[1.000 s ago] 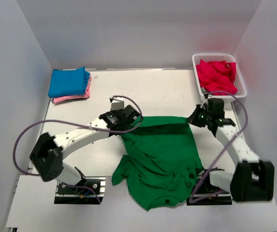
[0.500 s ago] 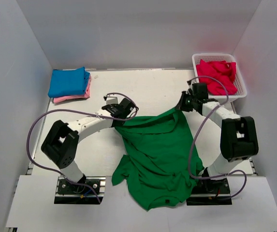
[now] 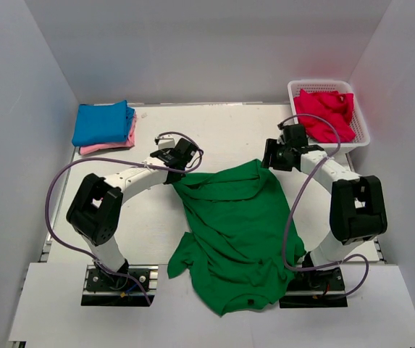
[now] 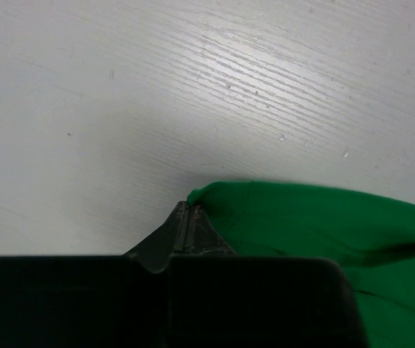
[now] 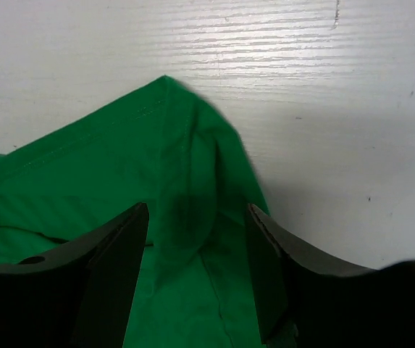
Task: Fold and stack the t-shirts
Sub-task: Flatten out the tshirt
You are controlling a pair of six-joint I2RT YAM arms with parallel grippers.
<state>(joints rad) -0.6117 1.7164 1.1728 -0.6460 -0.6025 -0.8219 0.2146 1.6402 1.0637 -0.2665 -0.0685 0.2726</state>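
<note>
A large dark green t-shirt (image 3: 236, 225) lies spread and wrinkled in the middle of the table. My left gripper (image 3: 176, 172) is shut on its far left corner (image 4: 214, 199), low over the tabletop. At the far right corner (image 5: 171, 109) my right gripper (image 3: 269, 161) stands open. Its fingers (image 5: 120, 246) straddle the cloth, which is creased into a raised fold between them. A folded blue t-shirt (image 3: 103, 123) rests on a folded pink one (image 3: 109, 147) at the far left. Red t-shirts (image 3: 327, 112) are heaped in the basket.
The white lattice basket (image 3: 363, 130) stands at the far right corner against the wall. Grey walls close in the table on three sides. Both arms' cables loop over the tabletop beside the shirt.
Both grippers carried the green shirt's far edge toward the back of the table. The right gripper then opened and let go of its corner. The left stays shut.
</note>
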